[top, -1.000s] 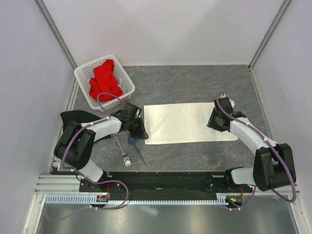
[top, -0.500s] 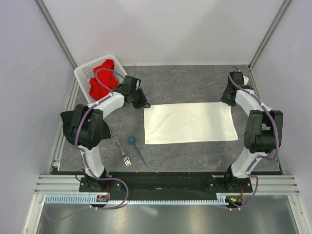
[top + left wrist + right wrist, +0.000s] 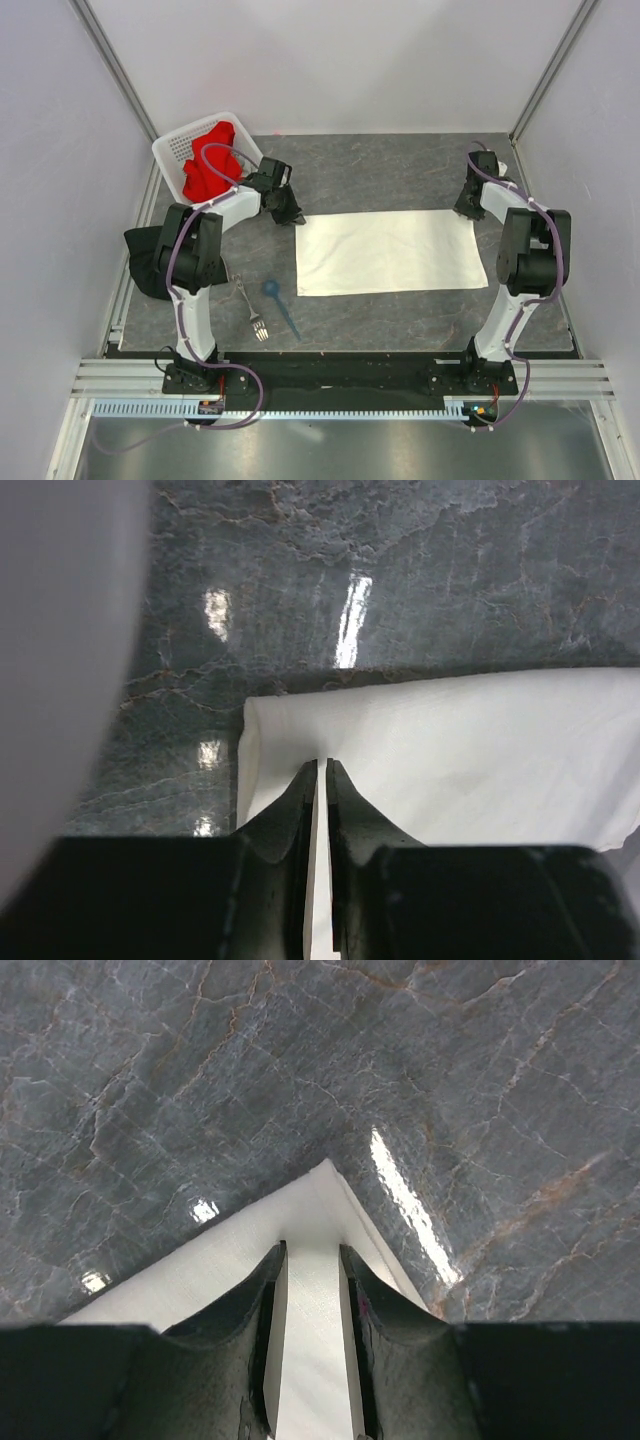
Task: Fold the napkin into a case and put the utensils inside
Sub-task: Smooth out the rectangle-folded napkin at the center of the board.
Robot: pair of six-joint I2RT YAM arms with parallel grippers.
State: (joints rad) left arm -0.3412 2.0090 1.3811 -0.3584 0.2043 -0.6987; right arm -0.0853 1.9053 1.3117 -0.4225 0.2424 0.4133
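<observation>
The grey marbled counter (image 3: 400,165) carries everything. Largest on it is the napkin (image 3: 388,252), a cream-white cloth lying flat as a wide rectangle right of centre, its long sides running left to right. In the left wrist view its left edge looks rolled over on itself, so it lies in more than one layer.

At the far left corner of the counter stands a white perforated basket (image 3: 172,148) with a crumpled red cloth (image 3: 208,168) inside. A black cloth (image 3: 148,268) lies bunched at the left edge, nearer than the basket and partly behind the left arm.

The left gripper (image 3: 291,214) sits at the napkin's far left corner. Its jaws are clenched to a hairline gap with white cloth showing between them, pinching the napkin just inside that corner. The right gripper (image 3: 467,208) is at the far right corner. Its jaws stand apart, straddling the corner's point without clamping it.

The silver fork (image 3: 250,308) lies near the left arm, well apart from the napkin, tines towards the near edge. The blue spoon (image 3: 283,310) lies just right of it, bowl at the far end.
</observation>
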